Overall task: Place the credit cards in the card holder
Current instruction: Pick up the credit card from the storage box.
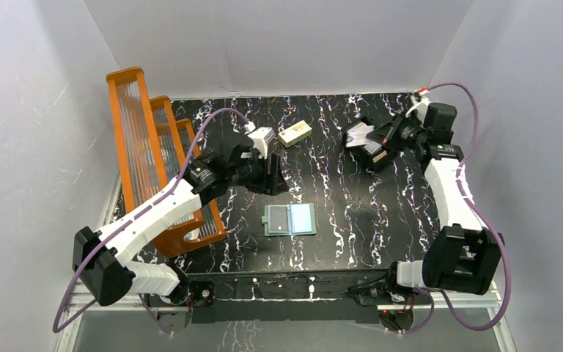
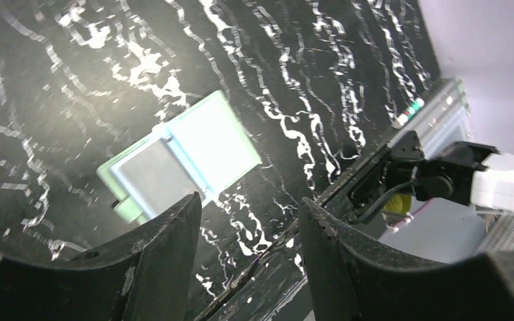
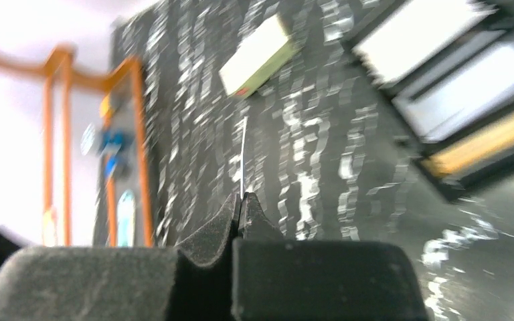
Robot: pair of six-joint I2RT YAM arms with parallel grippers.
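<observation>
We judge the step in hand to be the carry. The right gripper [image 3: 241, 200] has its jaws pressed together on 1 credit card [image 3: 243, 155], which shows only as a thin pale line standing edge-on above the fingertips. The card holder [image 1: 290, 219] lies open and flat near the middle of the table [image 1: 352, 213], well apart from that gripper. 1 half of it is pale blue and the other greyer, and we cannot tell whether the grey half already holds a card. More pale cards [image 1: 359, 135] sit in the black tray [image 1: 370, 150] at the far right, just beside the right gripper. The next move, as we read it, calls for swinging the pinched card across to the left gripper, for its open jaws to take. The left gripper [image 2: 249, 202] seems placed for that: its jaws stand spread with nothing between them, and it hovers just beyond the holder, its arm reaching forward past the orange rack [image 1: 143, 147]. The right arm stretches to the far right corner, its wrist turned toward the cream block [image 3: 254, 57].
</observation>
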